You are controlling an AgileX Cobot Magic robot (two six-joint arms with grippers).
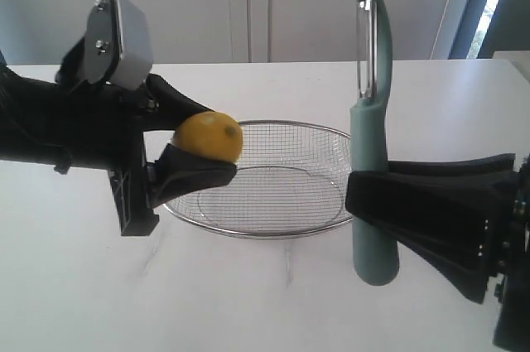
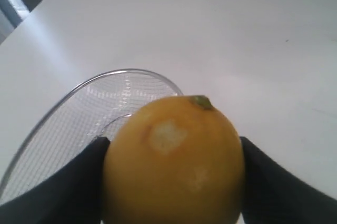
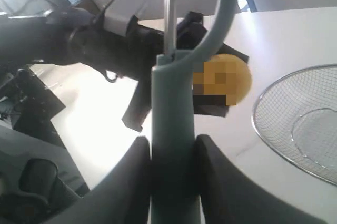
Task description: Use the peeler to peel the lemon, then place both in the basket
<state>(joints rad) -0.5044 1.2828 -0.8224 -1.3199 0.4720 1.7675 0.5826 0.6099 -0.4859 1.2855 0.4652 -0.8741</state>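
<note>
My left gripper is shut on the yellow lemon, holding it in the air over the left rim of the wire basket. In the left wrist view the lemon fills the gap between the two black fingers and shows pale shiny spots and a small stem dot. My right gripper is shut on the handle of the teal peeler, which stands upright with its hooked head and blade at the top. In the right wrist view the peeler rises between the fingers, in front of the lemon.
The basket rests on a white table between the two arms, with nothing in it. The left arm's black body and its wrist camera housing are near the lemon. A pale wall stands behind the table.
</note>
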